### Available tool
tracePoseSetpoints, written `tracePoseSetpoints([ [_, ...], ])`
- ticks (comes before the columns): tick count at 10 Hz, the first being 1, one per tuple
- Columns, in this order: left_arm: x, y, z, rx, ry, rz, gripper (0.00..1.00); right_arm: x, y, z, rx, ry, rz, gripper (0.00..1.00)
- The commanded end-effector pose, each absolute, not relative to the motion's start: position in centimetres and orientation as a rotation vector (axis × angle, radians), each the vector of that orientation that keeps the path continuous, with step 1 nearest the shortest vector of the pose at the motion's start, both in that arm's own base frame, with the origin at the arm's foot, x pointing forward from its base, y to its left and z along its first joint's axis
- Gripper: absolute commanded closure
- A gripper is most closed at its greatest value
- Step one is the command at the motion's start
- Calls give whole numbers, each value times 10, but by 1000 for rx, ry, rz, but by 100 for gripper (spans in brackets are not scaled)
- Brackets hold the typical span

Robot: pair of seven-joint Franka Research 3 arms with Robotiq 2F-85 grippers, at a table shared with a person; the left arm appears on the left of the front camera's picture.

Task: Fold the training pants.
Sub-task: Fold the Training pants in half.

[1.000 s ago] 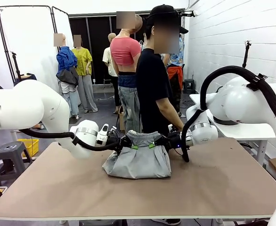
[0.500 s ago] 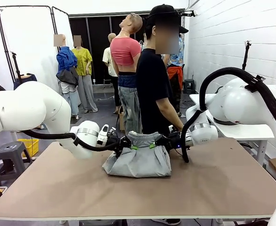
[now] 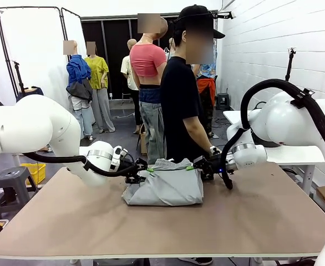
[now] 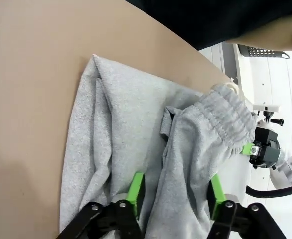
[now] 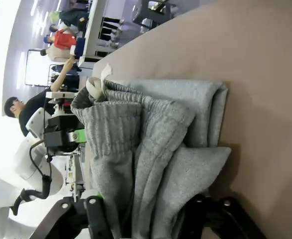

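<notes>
Flanking folded training pants (image 3: 163,187) on table (image 3: 251,221): left claw (image 4: 173,196), right claw (image 3: 202,165) spread; person (image 3: 180,100) behind.

Plain light grey training pants (image 3: 165,185), tan-brown counter (image 3: 234,216), white arms, black left pincer (image 4: 173,196) and right pincer (image 3: 197,167) with green pads, person (image 3: 180,100) in black shirt and cap.
</notes>
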State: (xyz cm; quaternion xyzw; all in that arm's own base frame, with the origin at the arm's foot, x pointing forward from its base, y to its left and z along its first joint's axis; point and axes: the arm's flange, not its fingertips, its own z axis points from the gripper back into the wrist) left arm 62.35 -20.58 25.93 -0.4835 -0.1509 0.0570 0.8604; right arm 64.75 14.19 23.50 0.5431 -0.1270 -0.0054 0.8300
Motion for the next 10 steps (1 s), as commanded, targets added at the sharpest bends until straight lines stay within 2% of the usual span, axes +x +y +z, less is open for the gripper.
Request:
tracePoseSetpoints([
  [1, 608, -200, 266, -1005, -348, 132, 0, 647, 139, 243, 1106, -300, -37, 0],
  [5, 590, -186, 305, -986, -433, 107, 0, 637, 123, 272, 1175, -291, -12, 0],
  [8, 578, -179, 331, -961, -488, 80, 0, 627, 125, 291, 1070, -290, 22, 0],
  [10, 578, -175, 335, -968, -508, 85, 0, 628, 131, 297, 846, -357, 13, 0],
])
